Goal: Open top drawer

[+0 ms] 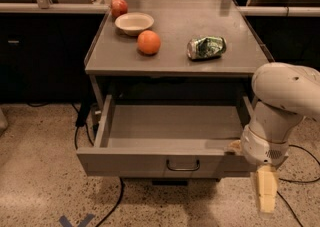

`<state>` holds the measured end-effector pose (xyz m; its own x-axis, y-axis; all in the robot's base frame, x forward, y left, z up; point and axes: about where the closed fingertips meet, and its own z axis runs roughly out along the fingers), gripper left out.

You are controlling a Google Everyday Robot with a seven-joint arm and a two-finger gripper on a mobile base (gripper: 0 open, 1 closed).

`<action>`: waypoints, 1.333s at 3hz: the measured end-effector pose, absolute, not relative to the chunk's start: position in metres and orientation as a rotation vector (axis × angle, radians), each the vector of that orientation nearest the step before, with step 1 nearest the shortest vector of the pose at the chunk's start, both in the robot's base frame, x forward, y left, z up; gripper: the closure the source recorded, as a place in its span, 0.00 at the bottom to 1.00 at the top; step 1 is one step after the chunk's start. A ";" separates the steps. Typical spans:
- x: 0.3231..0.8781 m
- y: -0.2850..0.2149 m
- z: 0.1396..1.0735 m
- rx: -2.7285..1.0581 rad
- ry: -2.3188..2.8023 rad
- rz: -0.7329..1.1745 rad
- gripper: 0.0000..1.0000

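On grey tabletop (200, 21): orange (149, 42), bowl (134, 23), can (206, 48); gripper (266, 196) beside top drawer (150, 163)

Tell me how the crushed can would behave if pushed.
The can lies dented on its side, so it is probably light and would skid or wobble, not roll. Its crumpled wall likely gives. The gripper hangs low beside the open drawer front.

Layout: top drawer (150, 158) open beneath tabletop (175, 56).
On top: apple (119, 7) back-left, bowl (134, 23) before it, orange (149, 42) nearer, can (206, 48) right; tool (266, 196) at drawer's front-right corner.
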<state>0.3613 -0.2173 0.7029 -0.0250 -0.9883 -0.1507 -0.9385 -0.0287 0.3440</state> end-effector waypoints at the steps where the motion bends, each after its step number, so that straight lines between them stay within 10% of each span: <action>1: 0.362 -0.217 0.704 2.091 -2.087 -0.535 0.00; 4: 0.383 -0.203 0.700 2.128 -2.057 -0.522 0.00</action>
